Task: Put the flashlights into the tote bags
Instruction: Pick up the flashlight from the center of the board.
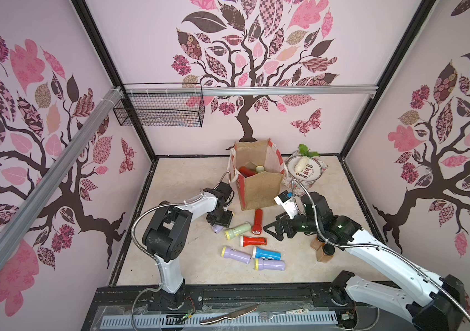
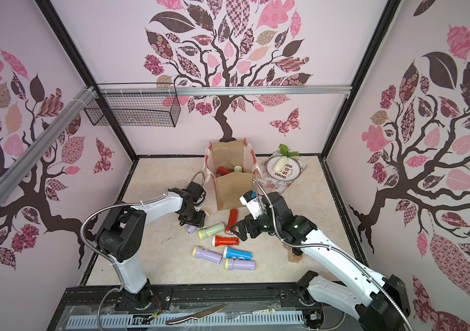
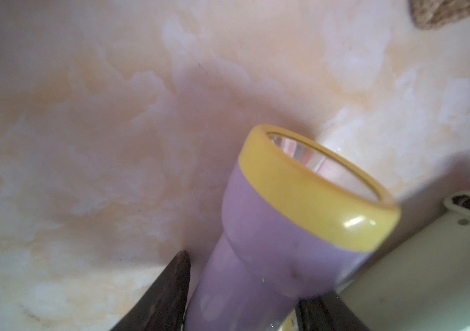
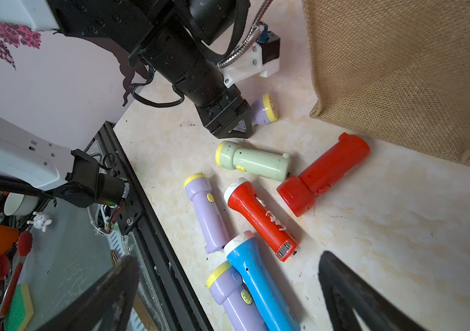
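Note:
The brown burlap tote bag stands upright at the back middle, with a red flashlight and a pale green one inside. My left gripper is down at the table, shut around the body of a lilac, yellow-ringed flashlight. Several more flashlights lie in front of the bag: pale green, two red, blue and two lilac. My right gripper hovers open just right of them, holding nothing.
A plate with a white radish sits on a patterned mat right of the bag. Two brown jars stand under my right arm. A black wire basket hangs on the back wall. A knife lies on the front rail.

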Motion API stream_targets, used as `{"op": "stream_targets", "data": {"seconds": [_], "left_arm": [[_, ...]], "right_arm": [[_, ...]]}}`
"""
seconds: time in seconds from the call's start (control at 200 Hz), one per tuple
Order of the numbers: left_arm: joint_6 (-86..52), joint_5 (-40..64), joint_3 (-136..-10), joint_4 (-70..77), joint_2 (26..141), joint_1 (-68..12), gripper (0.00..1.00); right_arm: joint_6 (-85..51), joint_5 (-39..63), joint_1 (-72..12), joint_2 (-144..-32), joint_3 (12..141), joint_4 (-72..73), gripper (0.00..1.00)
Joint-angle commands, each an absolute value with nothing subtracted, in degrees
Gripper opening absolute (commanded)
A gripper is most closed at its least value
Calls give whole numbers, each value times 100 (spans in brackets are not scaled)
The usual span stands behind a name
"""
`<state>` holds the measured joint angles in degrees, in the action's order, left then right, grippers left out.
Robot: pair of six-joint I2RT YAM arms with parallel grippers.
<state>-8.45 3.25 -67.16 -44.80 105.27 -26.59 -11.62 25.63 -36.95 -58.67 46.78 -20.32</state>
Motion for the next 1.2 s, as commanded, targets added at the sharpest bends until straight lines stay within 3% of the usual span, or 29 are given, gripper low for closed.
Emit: {"op": "stream_targets", "data": {"seconds": [0.0,0.275,0.82,1.195], "left_arm": [[-880,286,-6878,-4367,10474,-2637,57],[-896,225,-6605,-4359,10314,-2637,54],[-1240,164,-6655,-4457,9821,-2637,17],[-2313,38,-7434,-4968,8613,-2637,7]], "right_arm": [[-1081,2509,-3686,-5893,4983,-1970,100],[-1055,2579,-3685,-5837,5003,-1986,100],[-1116,2444,-3683,-5648,5071,-2023,100],[-1125,2129,-3671,-5512,5207,-2055,100]]}}
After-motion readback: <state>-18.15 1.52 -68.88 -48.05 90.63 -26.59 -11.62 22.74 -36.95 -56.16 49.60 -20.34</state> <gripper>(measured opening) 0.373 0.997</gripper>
